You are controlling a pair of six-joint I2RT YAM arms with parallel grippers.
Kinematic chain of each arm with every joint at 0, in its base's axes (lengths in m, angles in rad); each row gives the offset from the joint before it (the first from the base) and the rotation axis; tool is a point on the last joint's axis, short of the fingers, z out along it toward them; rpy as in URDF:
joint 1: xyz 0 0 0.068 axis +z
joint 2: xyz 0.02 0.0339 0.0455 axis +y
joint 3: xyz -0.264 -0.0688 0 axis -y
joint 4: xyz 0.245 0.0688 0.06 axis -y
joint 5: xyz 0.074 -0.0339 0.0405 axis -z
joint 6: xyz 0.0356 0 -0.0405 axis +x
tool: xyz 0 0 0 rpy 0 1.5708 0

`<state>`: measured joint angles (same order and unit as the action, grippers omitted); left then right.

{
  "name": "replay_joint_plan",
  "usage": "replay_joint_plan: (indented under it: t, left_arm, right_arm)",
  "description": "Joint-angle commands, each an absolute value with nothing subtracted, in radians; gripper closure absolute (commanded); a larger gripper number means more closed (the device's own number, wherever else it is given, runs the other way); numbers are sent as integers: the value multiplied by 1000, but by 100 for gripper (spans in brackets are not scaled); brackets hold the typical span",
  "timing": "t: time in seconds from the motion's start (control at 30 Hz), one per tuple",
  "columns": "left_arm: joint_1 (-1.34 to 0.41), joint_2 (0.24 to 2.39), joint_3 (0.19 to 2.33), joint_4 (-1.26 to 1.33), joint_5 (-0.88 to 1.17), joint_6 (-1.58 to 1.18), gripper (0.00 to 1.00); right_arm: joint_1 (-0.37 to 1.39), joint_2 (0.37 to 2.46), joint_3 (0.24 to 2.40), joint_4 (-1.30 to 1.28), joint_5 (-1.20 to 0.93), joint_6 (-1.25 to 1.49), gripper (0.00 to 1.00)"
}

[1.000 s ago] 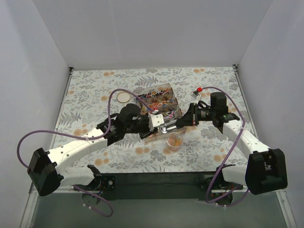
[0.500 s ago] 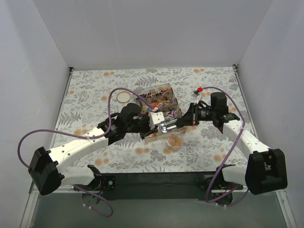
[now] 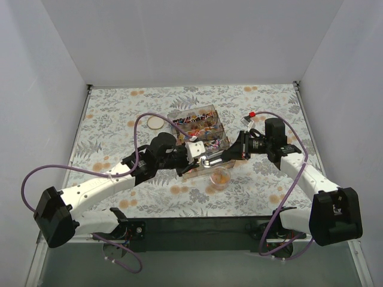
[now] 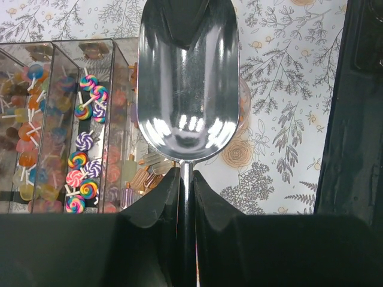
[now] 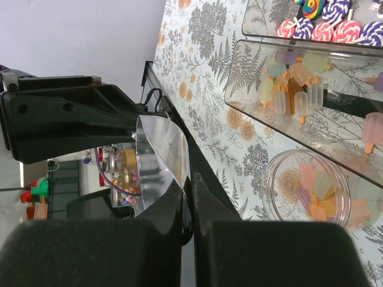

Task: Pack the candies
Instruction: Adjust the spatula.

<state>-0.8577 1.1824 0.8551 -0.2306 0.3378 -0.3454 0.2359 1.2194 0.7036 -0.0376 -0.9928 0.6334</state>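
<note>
The candies are small lollipops and popsicle-shaped sweets in a clear compartment box (image 3: 200,127); they show in the left wrist view (image 4: 84,149). Several more candies (image 5: 317,194) lie in the small round clear jar (image 3: 220,177). An empty metal scoop (image 3: 207,160) hangs between the arms, over the box's near edge and the jar. My left gripper (image 4: 186,170) is shut on the scoop's handle. My right gripper (image 5: 190,179) is shut on the rim of the scoop (image 5: 161,149). The scoop's bowl (image 4: 188,78) hides most of the jar in the left wrist view.
The jar's gold lid (image 3: 155,122) lies on the flowered tablecloth, left of the box. White walls close in the table on three sides. The table's dark front beam fills the right edge of the left wrist view.
The scoop and both grippers have hardly moved. Both grippers stay shut on the scoop.
</note>
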Motion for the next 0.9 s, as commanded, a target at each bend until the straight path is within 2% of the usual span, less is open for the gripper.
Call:
replay_joint_plan:
  t: [0.0, 0.07, 0.23, 0.4, 0.57, 0.87]
  left_arm:
    - [-848, 1121, 845, -141, 304, -382, 89]
    - [-850, 1117, 839, -133, 302, -382, 87]
    - [-850, 1095, 824, -126, 307, -391, 75]
    - [-850, 1088, 819, -130, 302, -388, 77]
    - [-850, 1106, 821, -169, 304, -374, 64]
    - [-850, 1129, 824, -229, 321, -342, 65]
  right_arm:
    - [232, 1203, 683, -12, -937, 653, 99]
    - [232, 1203, 673, -11, -933, 663, 99]
    - [232, 1203, 666, -9, -934, 672, 99]
    - [232, 1204, 667, -11, -934, 675, 99]
    - [232, 1200, 670, -9, -939, 676, 99]
    - [230, 1200, 669, 18, -946, 672, 99]
